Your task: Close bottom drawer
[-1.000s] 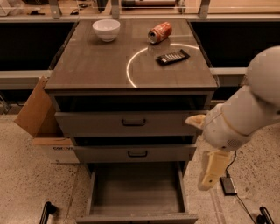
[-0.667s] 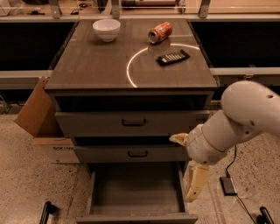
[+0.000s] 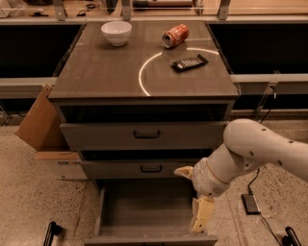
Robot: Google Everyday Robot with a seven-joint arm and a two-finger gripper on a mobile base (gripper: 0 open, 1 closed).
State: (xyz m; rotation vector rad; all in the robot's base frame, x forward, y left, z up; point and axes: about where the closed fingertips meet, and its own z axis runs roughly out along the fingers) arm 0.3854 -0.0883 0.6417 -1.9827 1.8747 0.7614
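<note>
Room's pretty dim and warm-lit, with a speckled stone-type floor, a cardboard box sitting open just left of the grey-brown bench, and a black power brick on its cable lying off to the right. Behind it there's a long counter with dark recesses underneath and a pale grey ledge running across, plus a bright arc of light curving over the bench top. Claw hangs low by the bench's front right, near the floor.
</note>
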